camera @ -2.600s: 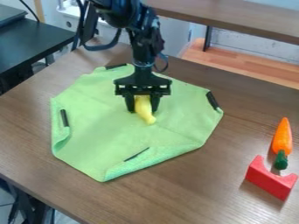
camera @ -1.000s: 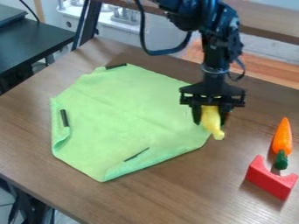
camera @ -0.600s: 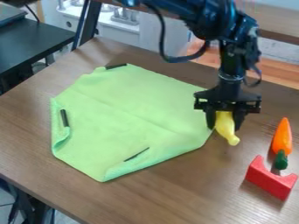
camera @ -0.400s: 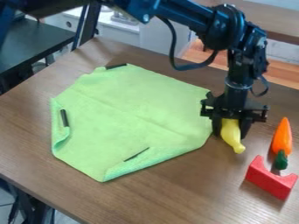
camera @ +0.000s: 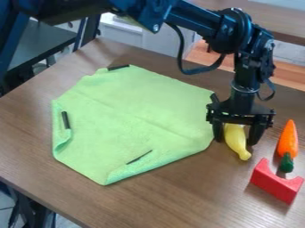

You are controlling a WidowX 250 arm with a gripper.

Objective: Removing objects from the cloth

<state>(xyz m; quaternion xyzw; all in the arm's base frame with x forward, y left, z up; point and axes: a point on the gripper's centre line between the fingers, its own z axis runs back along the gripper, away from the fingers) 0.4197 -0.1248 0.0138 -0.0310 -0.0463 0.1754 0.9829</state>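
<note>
Camera view — yellow banana (camera: 236, 141), long axis aslant, tip pointing lower right, hand (camera: 236, 140) spread.

A brown wood-grain table (camera: 179, 187) carries a light green cloth (camera: 131, 116), spread mostly flat, its near and left edges folded over and dark strips showing along its borders. Just beside the cloth's right edge a yellow banana-shaped toy (camera: 237, 141) lies on the wood, its narrow end toward the near side. Farther right lie an orange carrot (camera: 288, 140), green end nearest, and, just beside that end, a red block (camera: 275, 181) with a curved notch.
</note>
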